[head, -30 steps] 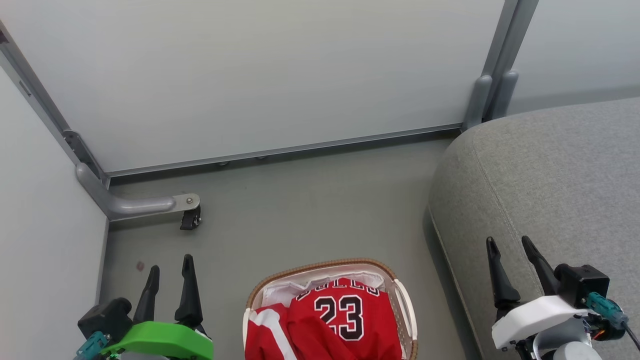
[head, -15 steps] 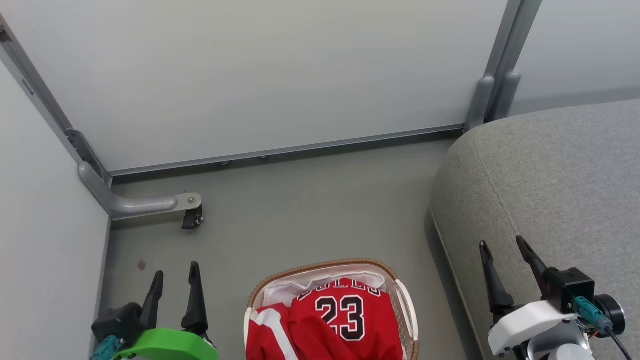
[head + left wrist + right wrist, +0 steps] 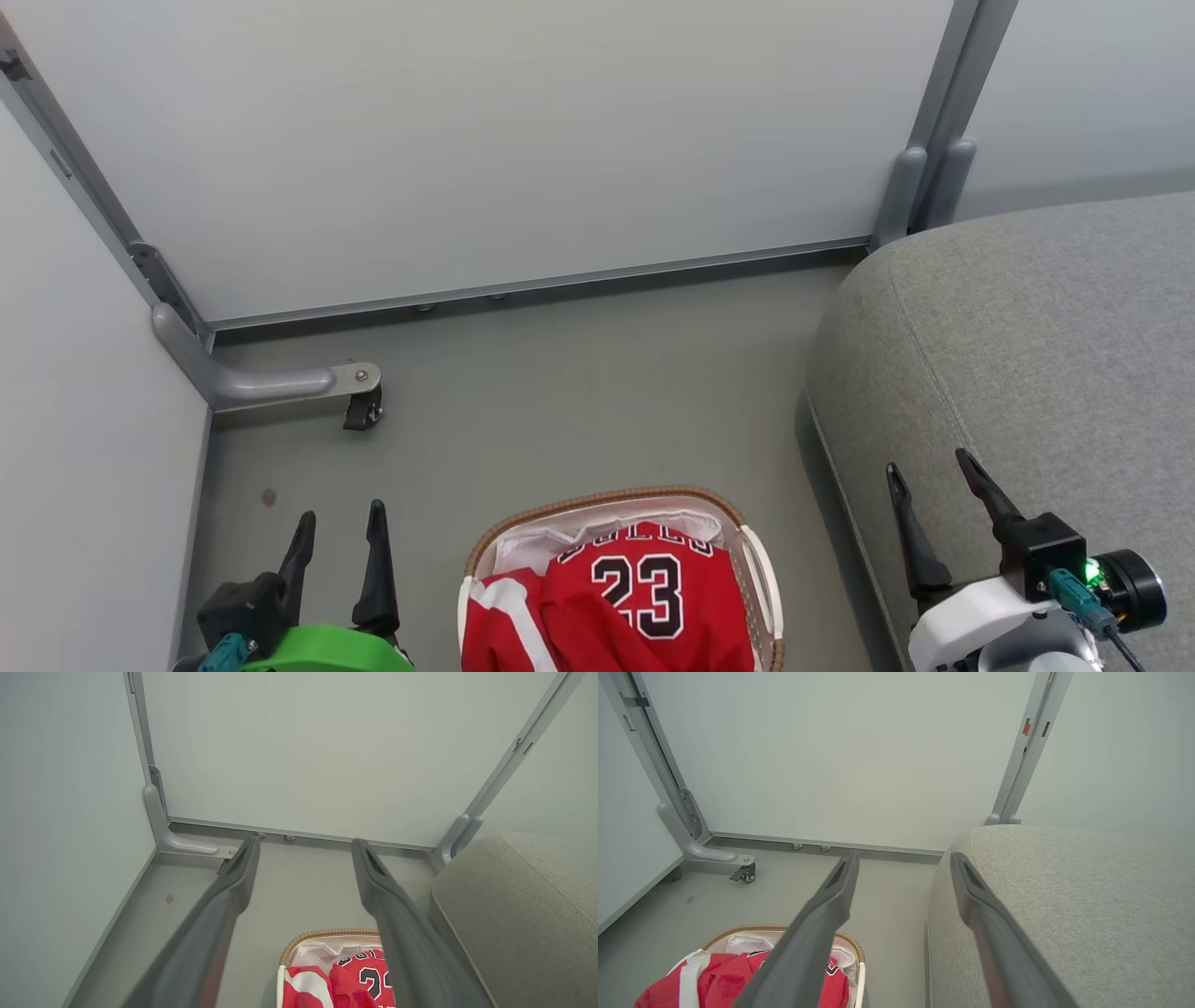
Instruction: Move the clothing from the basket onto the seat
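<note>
Showing open grey floor [image 3: 579, 392], bounded far and left by white panels [image 3: 513, 140], with a castor foot [image 3: 362, 409] at far left and the rounded edge of the seat [image 3: 1027, 327] on the right. Holding the left gripper [image 3: 342, 511] near left of the basket [image 3: 607, 495], fingers spread wide, gripping nothing. Holding the right gripper [image 3: 926, 462] over the seat's left edge, right of the basket, likewise wide and empty. Presenting the clothing [image 3: 644, 597] heaped inside the basket, apart from both grippers: red jersey bearing black "23", white-banded red piece at its left.
</note>
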Motion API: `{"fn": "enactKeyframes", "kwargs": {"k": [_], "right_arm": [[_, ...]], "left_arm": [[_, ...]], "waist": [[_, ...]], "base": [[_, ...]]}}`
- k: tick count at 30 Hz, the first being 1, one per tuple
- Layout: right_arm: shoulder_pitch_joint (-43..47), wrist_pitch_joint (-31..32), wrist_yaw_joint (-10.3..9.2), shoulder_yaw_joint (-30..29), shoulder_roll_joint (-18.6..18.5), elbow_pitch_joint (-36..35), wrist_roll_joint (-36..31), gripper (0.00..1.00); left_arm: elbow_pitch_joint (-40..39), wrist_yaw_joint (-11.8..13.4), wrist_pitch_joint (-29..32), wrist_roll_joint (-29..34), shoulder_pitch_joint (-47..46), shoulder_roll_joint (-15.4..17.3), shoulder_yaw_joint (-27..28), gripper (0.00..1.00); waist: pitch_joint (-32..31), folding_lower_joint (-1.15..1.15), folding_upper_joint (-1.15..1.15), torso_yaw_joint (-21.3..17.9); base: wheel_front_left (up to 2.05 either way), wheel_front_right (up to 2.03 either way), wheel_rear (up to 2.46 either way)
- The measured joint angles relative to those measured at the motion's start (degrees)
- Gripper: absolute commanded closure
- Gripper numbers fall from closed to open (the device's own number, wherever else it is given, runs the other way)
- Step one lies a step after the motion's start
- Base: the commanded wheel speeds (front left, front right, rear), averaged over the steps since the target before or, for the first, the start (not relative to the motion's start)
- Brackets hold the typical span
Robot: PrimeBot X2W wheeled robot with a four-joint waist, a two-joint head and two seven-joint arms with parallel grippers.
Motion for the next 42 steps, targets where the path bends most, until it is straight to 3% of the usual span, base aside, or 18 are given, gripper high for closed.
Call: {"fn": "enactKeyframes", "kwargs": {"k": [8, 32, 42], "right_arm": [[0.31, -0.81, 0.00, 0.13, -0.03, -0.01, -3.12, 0.00], [0.34, -0.81, 0.01, -0.01, -0.04, -0.14, -2.93, 0.00], [-0.60, -0.82, 0.01, 0.71, -0.04, -2.12, -2.81, 0.00]], "left_arm": [[0.49, -0.05, -0.82, 2.99, 0.35, 0.03, -0.30, 0.00], [1.09, -0.36, -0.83, 2.96, 0.53, 0.04, -0.23, 0.00], [2.99, -0.51, -0.92, 3.89, -0.80, 0.08, -1.23, 0.00]], "waist": [[-0.38, 0.00, 0.00, 0.13], [0.19, 0.00, 0.00, 0.00], [3.14, 0.00, 0.00, -0.48]], "base": [[0.00, 0.00, 0.00], [0.00, 0.00, 0.00], [0.00, 0.00, 0.00]]}}
